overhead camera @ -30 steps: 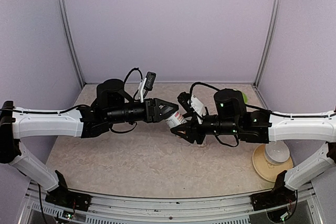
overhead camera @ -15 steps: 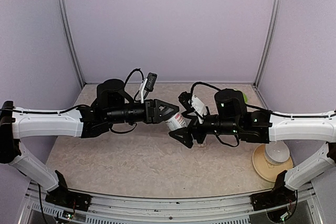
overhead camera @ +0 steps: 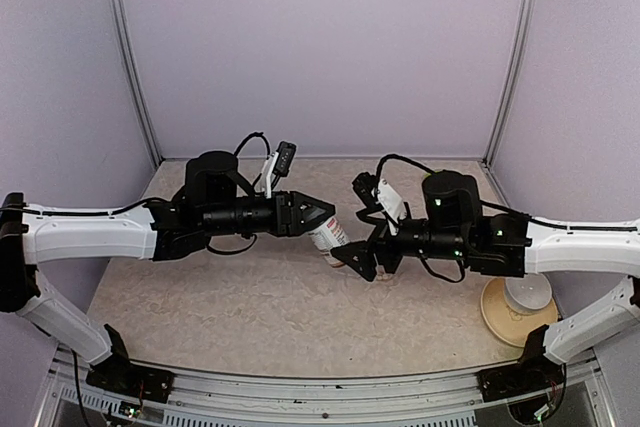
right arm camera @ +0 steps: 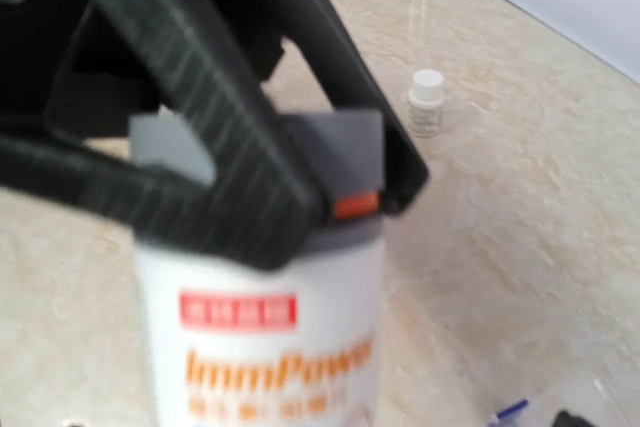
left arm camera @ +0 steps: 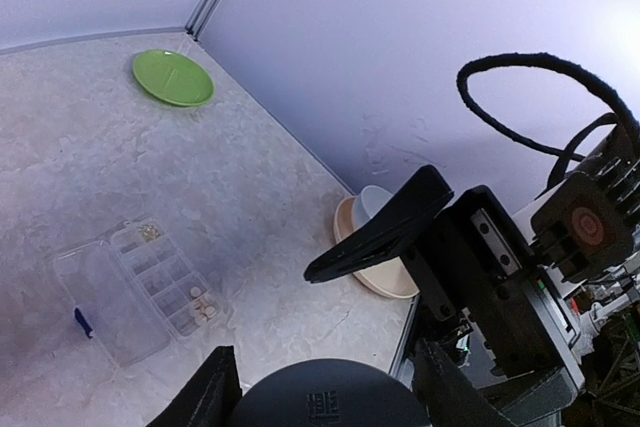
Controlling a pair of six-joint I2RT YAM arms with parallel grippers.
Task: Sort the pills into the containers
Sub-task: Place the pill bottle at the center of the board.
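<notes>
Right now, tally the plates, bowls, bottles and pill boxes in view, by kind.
Plates: 2, round green plate, tan plate.
Bowls: 1, white bowl.
Bottles: 2, large white labelled bottle, small white-capped bottle.
Pill boxes: 1, clear rectangular plastic box.
Total: 6.

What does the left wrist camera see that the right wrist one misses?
Only left wrist: a green plate, a white bowl on a tan plate. Only right wrist: a small white bottle behind. Both: a white bottle with orange lettering and a grey cap (only the cap in the left wrist), the marbled tabletop and, probably, the clear pill box, only a blurred corner in the right wrist.
</notes>
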